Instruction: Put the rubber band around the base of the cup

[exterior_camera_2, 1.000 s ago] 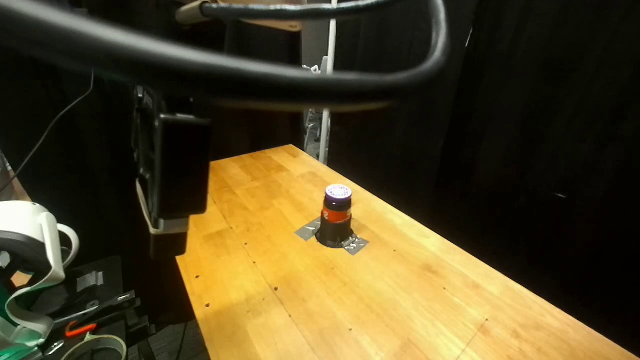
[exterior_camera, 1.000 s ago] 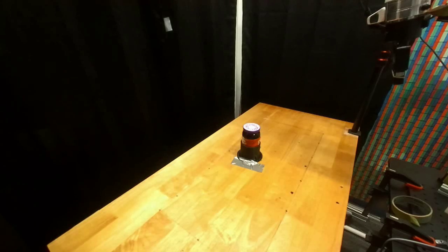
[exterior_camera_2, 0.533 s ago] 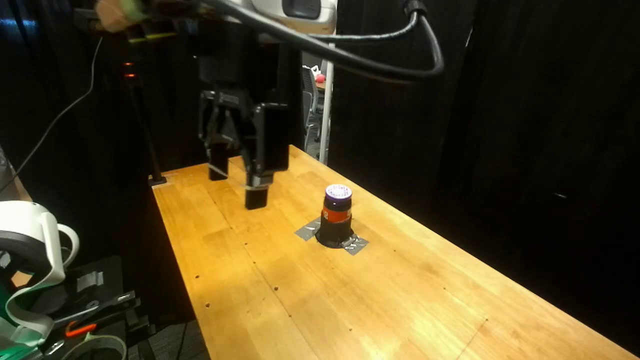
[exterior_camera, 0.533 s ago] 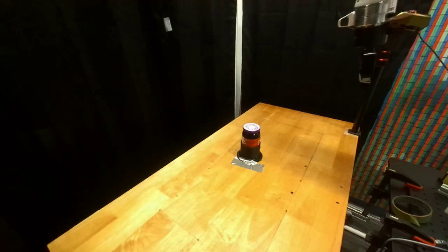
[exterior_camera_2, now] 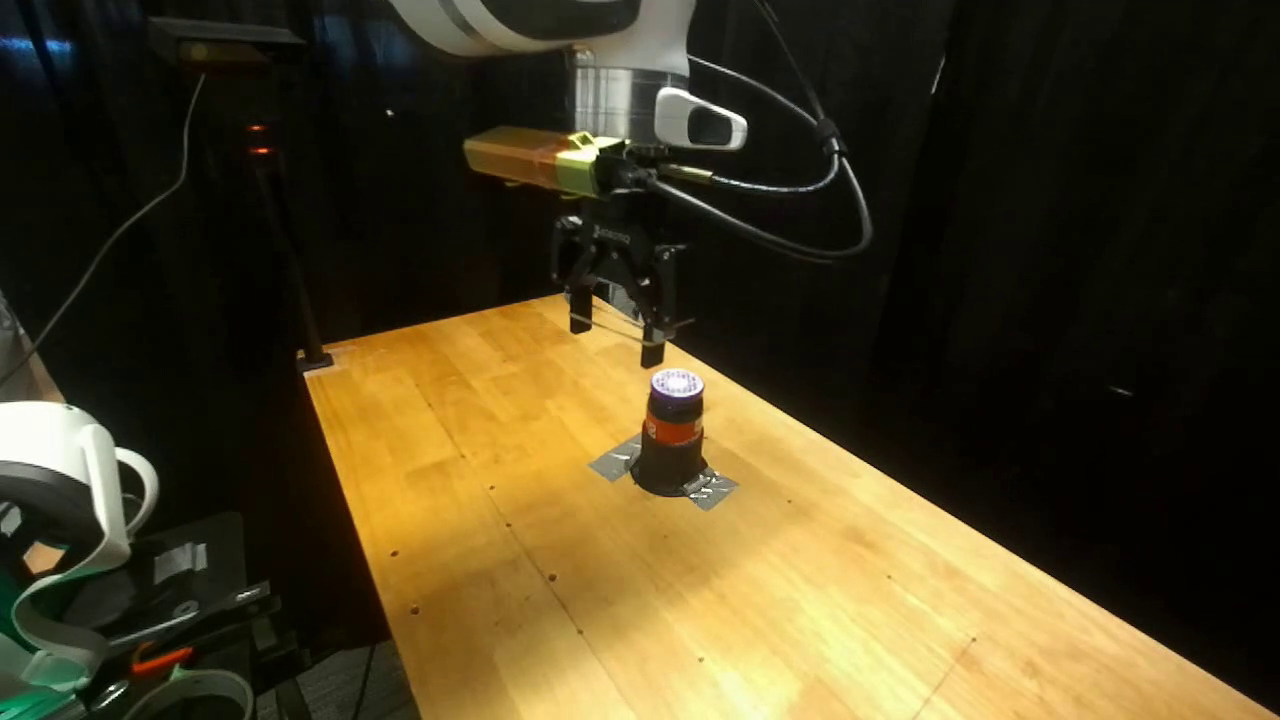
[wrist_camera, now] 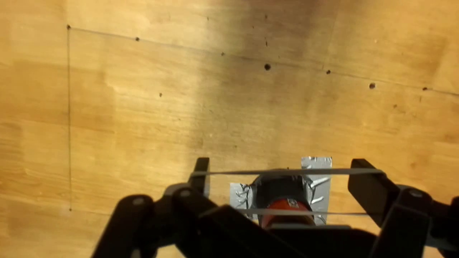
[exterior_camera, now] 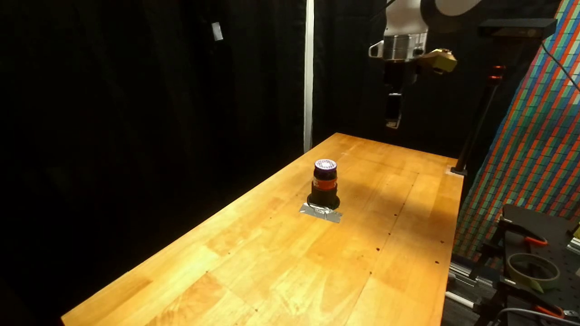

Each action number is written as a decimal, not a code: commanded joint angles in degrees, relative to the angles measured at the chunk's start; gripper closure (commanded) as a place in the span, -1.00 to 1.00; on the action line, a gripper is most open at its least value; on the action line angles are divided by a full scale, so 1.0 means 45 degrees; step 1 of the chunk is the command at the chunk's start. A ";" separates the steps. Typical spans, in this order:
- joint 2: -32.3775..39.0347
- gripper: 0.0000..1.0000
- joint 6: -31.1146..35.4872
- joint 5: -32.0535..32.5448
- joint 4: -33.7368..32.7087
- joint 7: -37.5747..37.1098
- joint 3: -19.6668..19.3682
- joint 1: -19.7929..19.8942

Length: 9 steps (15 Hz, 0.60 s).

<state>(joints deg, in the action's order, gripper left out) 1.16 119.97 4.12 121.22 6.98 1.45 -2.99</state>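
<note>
The gripper is hanging higher than the cup and, I'm judging, a little to one side of it, its fingers spread wide with nothing pinched between. The rubber band is stretching around both fingers, two strands crossing the gap. The cup is standing upright on the table, grey tape at its foot.

Bringing that loop over the cup seems to be the step, so I'd be centring the gap above the cup's pale top before lowering. I'd be going straight down, one finger on each side of the cup, wide enough that neither strand is dragging. Near the cup's base, flared foot and tape could be catching the fingers.

In the wrist view the gripper's body is hiding the cup's top. In an exterior view the dark fingers, up and right of the cup, are melting into the black curtain; I'm not making out the band there for certain. The loop's spare room around the cup I can't judge.
</note>
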 commanded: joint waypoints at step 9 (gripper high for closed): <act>0.4195 -1.00 0.3601 -0.0844 -0.3442 0.0066 0.0633 -0.0170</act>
<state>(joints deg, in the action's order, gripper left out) 15.39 132.74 0.46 110.06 6.99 3.60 -3.44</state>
